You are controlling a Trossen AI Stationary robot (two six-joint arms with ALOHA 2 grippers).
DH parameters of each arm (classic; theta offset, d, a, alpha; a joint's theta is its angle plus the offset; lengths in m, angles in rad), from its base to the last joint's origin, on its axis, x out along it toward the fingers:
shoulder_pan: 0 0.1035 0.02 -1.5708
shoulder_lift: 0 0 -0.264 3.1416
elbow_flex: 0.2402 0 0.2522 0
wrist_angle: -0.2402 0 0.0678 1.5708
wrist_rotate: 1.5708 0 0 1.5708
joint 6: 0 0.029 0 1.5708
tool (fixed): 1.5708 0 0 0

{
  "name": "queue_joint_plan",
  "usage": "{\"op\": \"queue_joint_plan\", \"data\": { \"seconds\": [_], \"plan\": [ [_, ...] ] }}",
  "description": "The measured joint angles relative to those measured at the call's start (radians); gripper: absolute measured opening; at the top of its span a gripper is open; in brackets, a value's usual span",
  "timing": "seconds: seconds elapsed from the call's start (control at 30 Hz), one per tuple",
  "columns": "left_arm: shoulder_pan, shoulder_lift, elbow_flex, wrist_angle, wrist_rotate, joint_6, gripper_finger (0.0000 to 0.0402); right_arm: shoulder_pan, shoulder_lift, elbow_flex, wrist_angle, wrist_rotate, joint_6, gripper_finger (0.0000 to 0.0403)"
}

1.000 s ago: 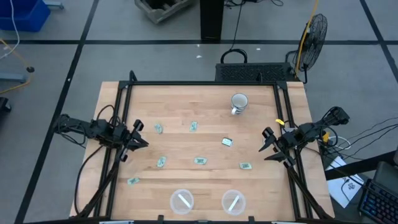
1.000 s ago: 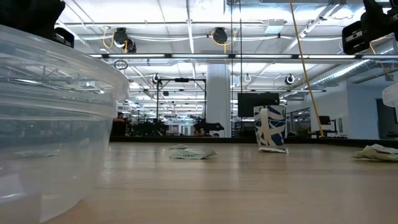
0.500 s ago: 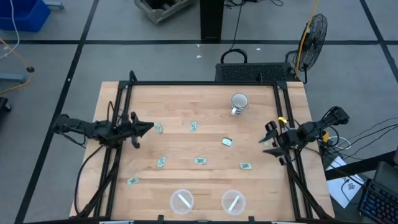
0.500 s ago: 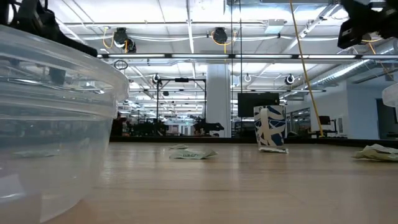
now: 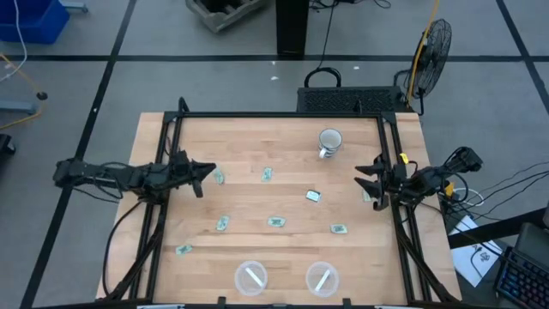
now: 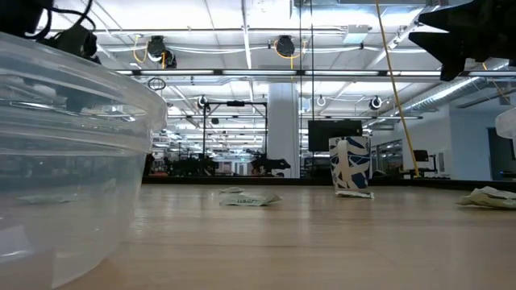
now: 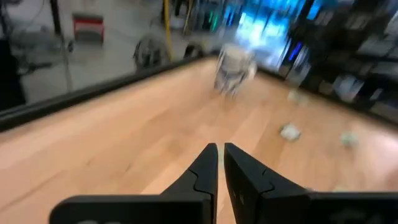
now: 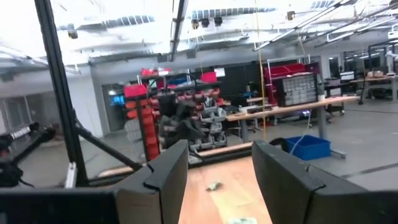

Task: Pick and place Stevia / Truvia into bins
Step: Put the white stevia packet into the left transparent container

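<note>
Paper-thin sachets [image 5: 275,221] nearer than the mug [image 5: 329,140] look light and floppy, best pinched by an edge; left gripper [image 7: 217,153] clenched empty, right gripper [image 8: 219,163] spread.

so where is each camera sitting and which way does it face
High view: overhead, straight down on the table; both arms, left gripper, right gripper.
Low view: tabletop level beside a clear bin, facing the mug; dark arm parts hang above.
Left wrist view: across the wood toward the mug; own fingers nearly shut.
Right wrist view: toward the room; own fingers apart.
Shared: high, low and left wrist views all show the mug.
</note>
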Motion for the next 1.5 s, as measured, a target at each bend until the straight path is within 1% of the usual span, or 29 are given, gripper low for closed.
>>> {"op": "queue_joint_plan", "data": {
  "seconds": [0.07,0.17,0.27,0.37,0.47,0.53,0.63,0.7,0.77,0.87,1.0,1.07,1.13,1.33,1.5],
  "plan": [
    [0.028,0.039,0.050,-0.103,0.024,-0.020,0.0045,0.000,0.013,0.018,0.000,0.000,0.000,0.0173],
    [0.068,0.105,0.113,-0.177,0.055,-0.030,0.0077,0.000,0.062,0.056,-0.008,0.001,-0.019,0.0173],
    [0.110,0.175,0.151,-0.198,0.063,-0.027,0.0112,-0.002,0.152,0.137,0.003,0.011,-0.108,0.0173],
    [0.161,0.235,0.181,-0.198,0.066,-0.003,0.0140,-0.023,0.272,0.245,-0.023,0.068,-0.147,0.0173],
    [0.227,0.294,0.206,-0.194,0.090,-0.004,0.0152,-0.056,0.419,0.382,-0.175,0.076,-0.103,0.0173],
    [0.278,0.332,0.218,-0.196,0.122,-0.006,0.0153,-0.085,0.518,0.488,-0.337,0.076,-0.002,0.0173],
    [0.350,0.383,0.225,-0.197,0.212,-0.011,0.0154,-0.136,0.664,0.626,-0.604,0.070,0.161,0.0173],
    [0.390,0.415,0.225,-0.198,0.282,-0.003,0.0154,-0.174,0.743,0.696,-0.783,0.007,0.264,0.0173],
    [0.415,0.442,0.225,-0.216,0.338,0.001,0.0154,-0.210,0.803,0.731,-0.903,-0.085,0.382,0.0173],
    [0.432,0.483,0.225,-0.230,0.365,0.005,0.0154,-0.244,0.873,0.716,-1.003,-0.203,0.542,0.0173],
    [0.446,0.530,0.225,-0.229,0.365,0.011,0.0154,-0.255,0.931,0.650,-1.014,-0.294,0.646,0.0173],
    [0.454,0.557,0.225,-0.229,0.365,-0.008,0.0154,-0.254,0.950,0.601,-0.990,-0.305,0.687,0.0173],
    [0.459,0.589,0.225,-0.228,0.361,-0.014,0.0154,-0.255,0.958,0.550,-0.925,-0.301,0.722,0.0173],
    [0.461,0.692,0.224,-0.228,0.362,0.009,0.0154,-0.255,0.955,0.397,-0.690,-0.293,0.725,0.0173],
    [0.461,0.756,0.224,-0.222,0.361,-0.031,0.0154,-0.255,0.935,0.339,-0.634,-0.330,0.723,0.0173]
  ]
}}
